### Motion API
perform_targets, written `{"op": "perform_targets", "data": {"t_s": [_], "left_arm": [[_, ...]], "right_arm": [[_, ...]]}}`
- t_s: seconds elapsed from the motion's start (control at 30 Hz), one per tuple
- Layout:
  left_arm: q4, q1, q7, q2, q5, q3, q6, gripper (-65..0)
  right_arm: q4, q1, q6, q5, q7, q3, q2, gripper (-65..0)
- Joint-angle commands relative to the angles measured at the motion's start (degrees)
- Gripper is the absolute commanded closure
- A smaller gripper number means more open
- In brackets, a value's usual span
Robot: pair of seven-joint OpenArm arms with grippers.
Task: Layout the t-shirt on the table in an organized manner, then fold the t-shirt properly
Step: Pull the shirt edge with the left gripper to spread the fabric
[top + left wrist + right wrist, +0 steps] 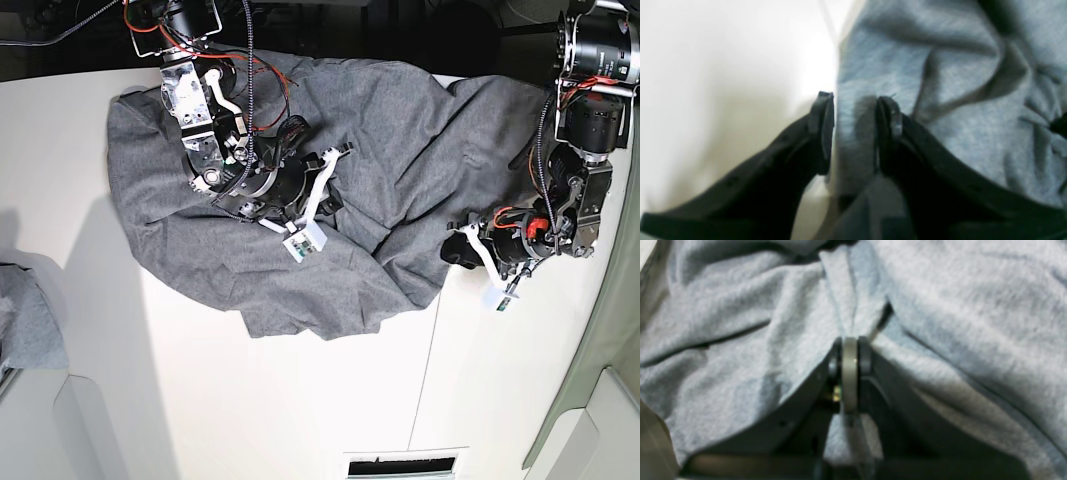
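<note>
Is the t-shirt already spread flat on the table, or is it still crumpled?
Still crumpled. The t-shirt lies in a rumpled heap on the table, with deep folds and an uneven outline; no sleeves are laid out.

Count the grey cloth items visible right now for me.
2. The t-shirt lies crumpled across the table, between the two arms. A smaller grey cloth sits at the base view's left edge, partly cut off, so more may be hidden.

The t-shirt [957, 306] is soft heather-grey knit cloth, matt and slightly fuzzy, creased around the right gripper [850, 350]. Both grippers, the left gripper [855, 110] too, look like matt black plastic. Beside it, the table [300, 400] is smooth, white, faintly glossy.
</note>
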Motion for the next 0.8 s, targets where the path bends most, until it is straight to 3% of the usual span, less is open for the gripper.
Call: {"op": "perform_targets", "data": {"t_s": [0.0,0.07,0.17,0.27,0.43,0.77], "left_arm": [[0.72,-0.37,0.22,-0.35,-0.11,-0.15,-0.91,-24.0],[0.72,0.33,0.15,0.24,-0.11,-0.15,-0.91,-20.9],[0.72,0.57,-1.01,0.81,-0.11,-0.15,-0.91,0.0],[0.74,-0.44,-4.0,0.39,1.14,-0.17,-0.91,0.0],[0.74,-6.4,-4.11,-1.97,3.54,-0.17,1.16,0.0],[0.85,-15.72,-3.52,-7.1,5.44,-0.17,-0.91,0.0]], "right_arm": [[0.9,0.76,0.22,0.85,0.94,0.0,-0.33,0.0],[0.92,0.76,0.22,0.85,0.92,0.0,-0.31,0.0],[0.9,0.76,0.22,0.83,0.9,0.0,-0.31,0.0],[0.9,0.74,0.22,0.83,0.87,0.0,-0.28,0.0],[0.9,0.59,0.22,0.81,0.42,0.0,-0.31,0.0],[0.9,0.42,0.2,0.72,-3.43,0.13,0.04,0.0]]}}
